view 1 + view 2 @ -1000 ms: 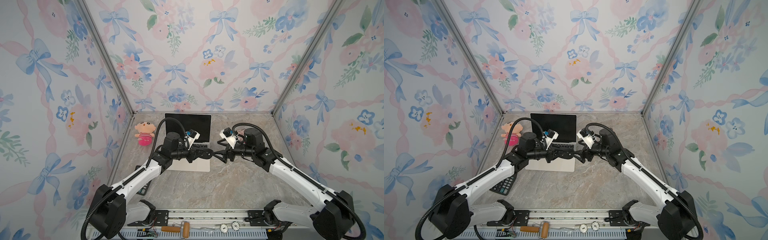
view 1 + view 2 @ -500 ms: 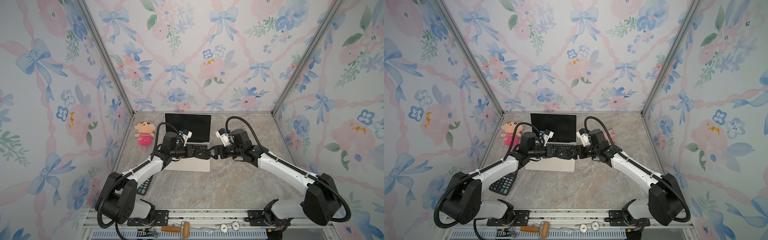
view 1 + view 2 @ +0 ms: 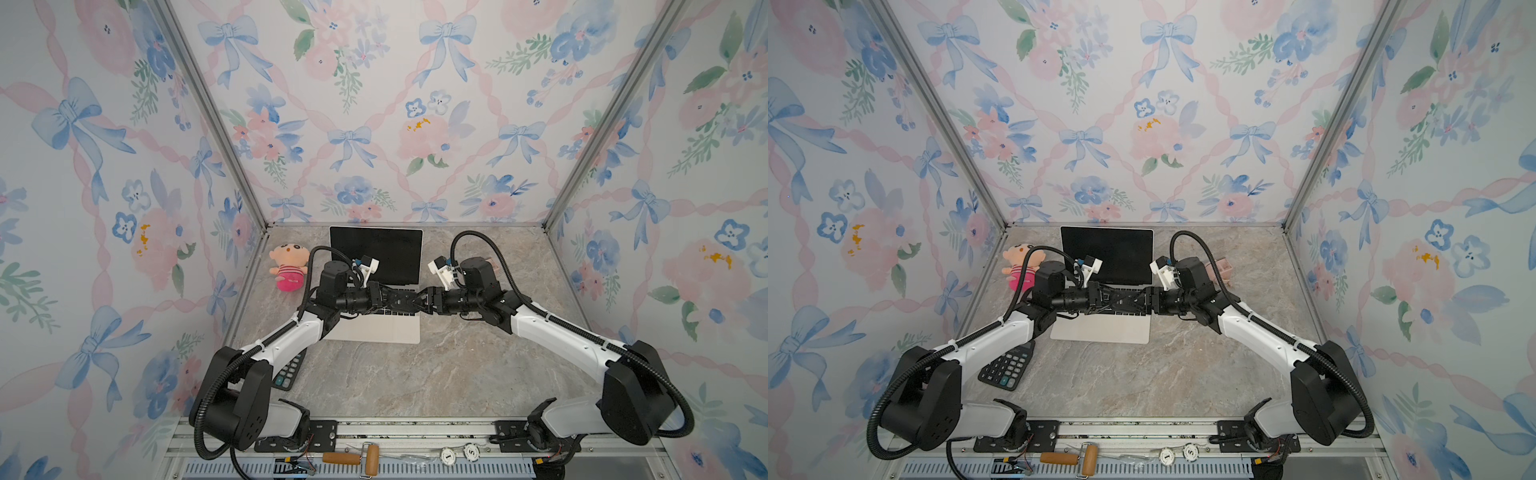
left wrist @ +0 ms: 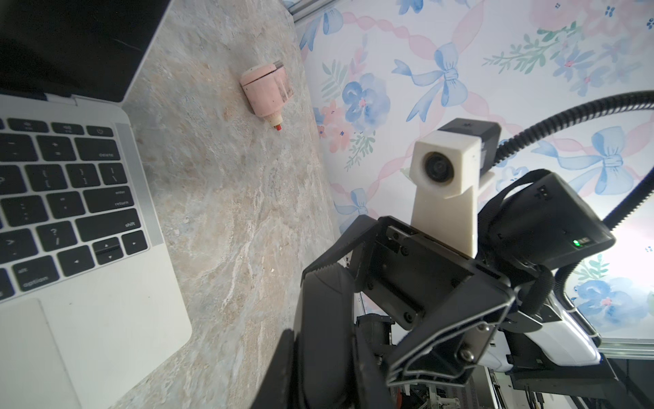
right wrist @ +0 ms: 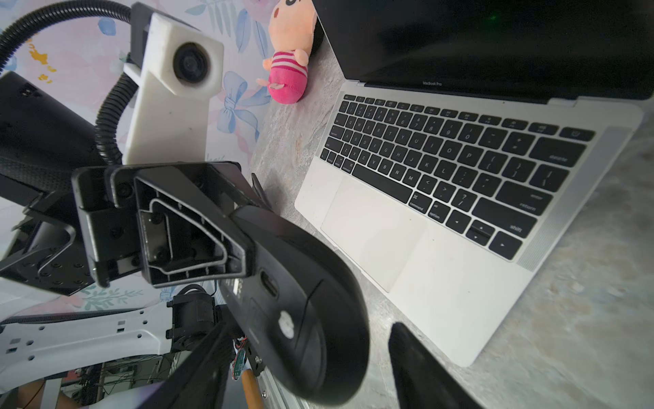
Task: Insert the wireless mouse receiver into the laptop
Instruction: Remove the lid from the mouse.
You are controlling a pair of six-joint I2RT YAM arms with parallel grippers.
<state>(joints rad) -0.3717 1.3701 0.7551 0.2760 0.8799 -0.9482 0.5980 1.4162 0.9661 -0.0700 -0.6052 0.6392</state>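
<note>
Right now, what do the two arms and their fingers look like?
Left arm and right arm: white links, black joints, a black ribbed cable hose looping over each. Fingers are black, hollow, triangular frames. A white camera mount tops each wrist.

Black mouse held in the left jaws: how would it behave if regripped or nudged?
The black mouse looks like rigid, smooth, curved plastic, so it may slip or pivot between jaws. It is probably light: the left gripper holds it aloft by one end.

White arms (image 3: 286, 338); black joints (image 3: 623, 395); ribbed cables (image 3: 471, 233)
</note>
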